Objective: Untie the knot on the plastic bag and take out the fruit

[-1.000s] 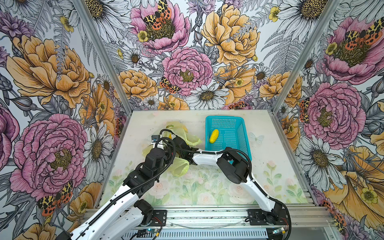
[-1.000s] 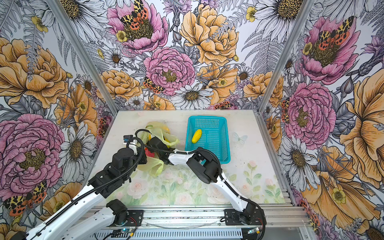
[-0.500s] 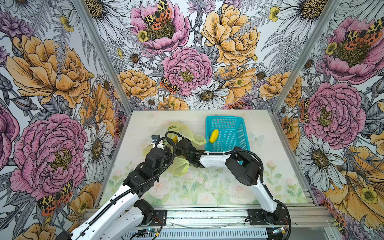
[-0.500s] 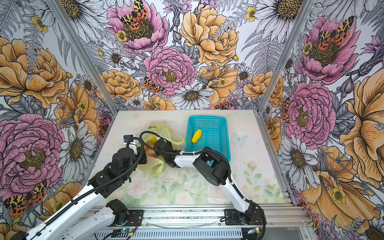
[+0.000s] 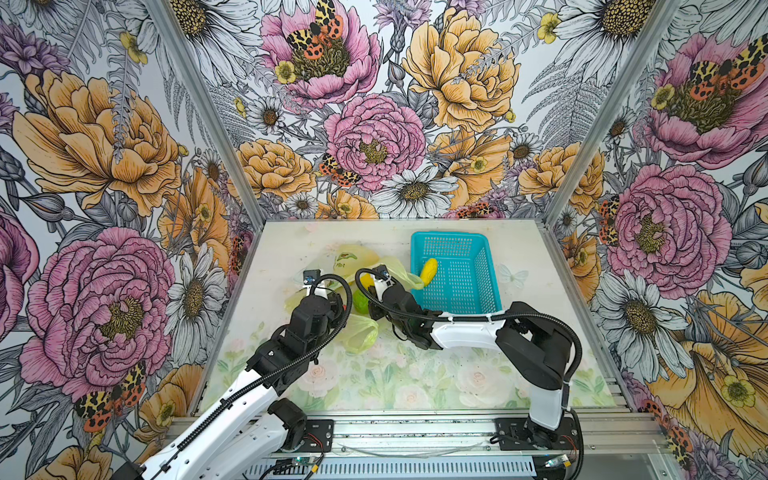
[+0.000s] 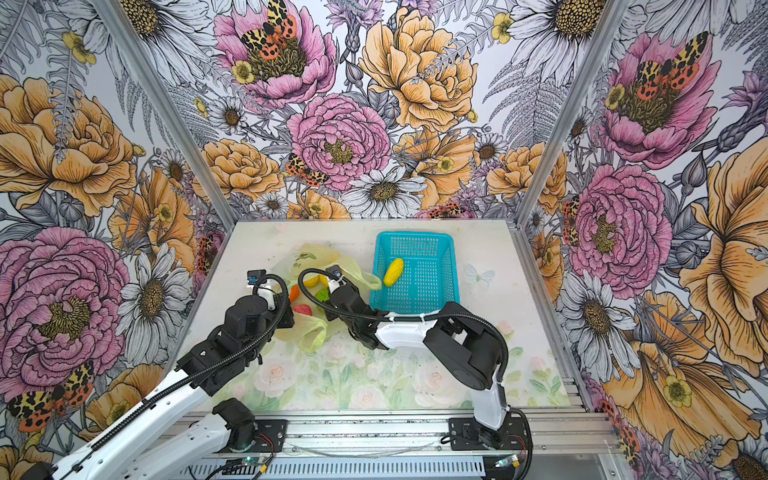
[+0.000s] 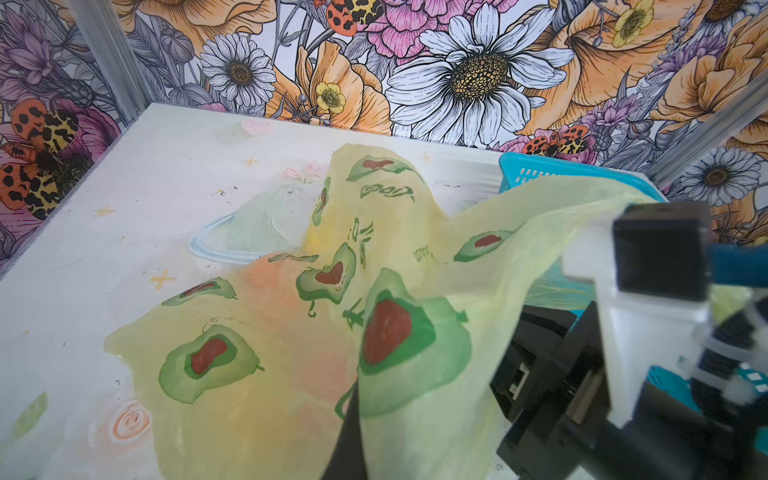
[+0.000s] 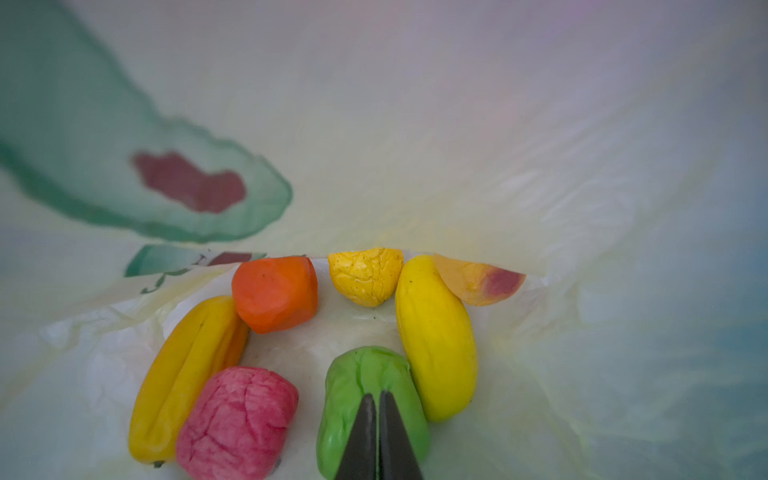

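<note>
Bag first: the plastic bag (image 5: 353, 259) lies on the table (image 5: 415, 374) just left of the teal basket (image 5: 453, 249). Its long axis runs roughly sideways, with the mouth facing right and the closed end pointing left. I see thin, translucent yellow-green film, crinkled, with green-and-red print.

From the right wrist I see the fruit (image 8: 365, 274) inside in a loose ring. The long yellow fruit (image 8: 436, 336) lies lengthwise beside the green fruit (image 8: 353, 374).

My right gripper (image 8: 378, 432) is in the mouth, tips pressed together over the green fruit. I can't tell whether they nip it. My left gripper (image 7: 348, 432) is clamped on the bag's film, which tents up from it.

A lone yellow fruit (image 5: 429, 269) lies slantwise in the basket.
</note>
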`<state>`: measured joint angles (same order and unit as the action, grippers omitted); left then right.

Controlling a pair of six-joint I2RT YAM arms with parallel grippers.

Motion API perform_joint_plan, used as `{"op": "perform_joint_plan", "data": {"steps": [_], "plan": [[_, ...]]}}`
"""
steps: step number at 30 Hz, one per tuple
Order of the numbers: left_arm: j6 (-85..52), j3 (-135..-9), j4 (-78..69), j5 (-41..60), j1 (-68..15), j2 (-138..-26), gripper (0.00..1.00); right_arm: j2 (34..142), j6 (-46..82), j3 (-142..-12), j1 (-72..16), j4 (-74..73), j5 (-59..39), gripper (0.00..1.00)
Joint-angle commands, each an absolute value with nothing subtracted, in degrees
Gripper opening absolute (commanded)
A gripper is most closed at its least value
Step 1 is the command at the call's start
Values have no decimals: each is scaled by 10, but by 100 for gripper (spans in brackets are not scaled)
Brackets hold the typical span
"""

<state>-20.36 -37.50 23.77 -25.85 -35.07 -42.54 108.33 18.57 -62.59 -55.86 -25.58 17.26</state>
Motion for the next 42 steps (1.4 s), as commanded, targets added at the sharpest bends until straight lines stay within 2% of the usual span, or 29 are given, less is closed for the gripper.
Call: {"op": "perform_joint_plan", "data": {"steps": [1, 4, 7, 9, 13, 16, 22, 30, 32, 34, 37, 42], "plan": [[-199, -388, 232, -262, -350, -427, 0, 1044, 179, -598, -566, -306, 161, 9], [-199, -388, 232, -261, -350, -427, 0, 1067, 173, -605, -568, -317, 166, 24], [-199, -389, 233, -261, -350, -426, 0, 1119, 186, -644, -567, -298, 181, 51], [-199, -389, 233, -261, -350, -425, 0, 1154, 192, -671, -567, -286, 188, 65], [-199, -389, 233, -259, -350, -422, 0, 1219, 200, -742, -567, -230, 211, 80], [-199, -389, 234, -258, -351, -421, 0, 1262, 199, -780, -567, -209, 227, 84], [-199, -389, 236, -257, -351, -418, 0, 1312, 200, -838, -564, -160, 249, 82], [-199, -390, 235, -254, -351, -417, 0, 1315, 207, -813, -566, -167, 250, 80], [-199, -390, 235, -253, -352, -417, 0, 1311, 202, -807, -567, -171, 251, 72], [-199, -390, 235, -253, -352, -417, 0, 1305, 199, -804, -567, -171, 251, 58], [-199, -390, 236, -257, -352, -417, 0, 1284, 197, -792, -567, -172, 243, 43], [-200, -390, 236, -262, -352, -419, 0, 1208, 195, -733, -569, -196, 222, 30]]}}
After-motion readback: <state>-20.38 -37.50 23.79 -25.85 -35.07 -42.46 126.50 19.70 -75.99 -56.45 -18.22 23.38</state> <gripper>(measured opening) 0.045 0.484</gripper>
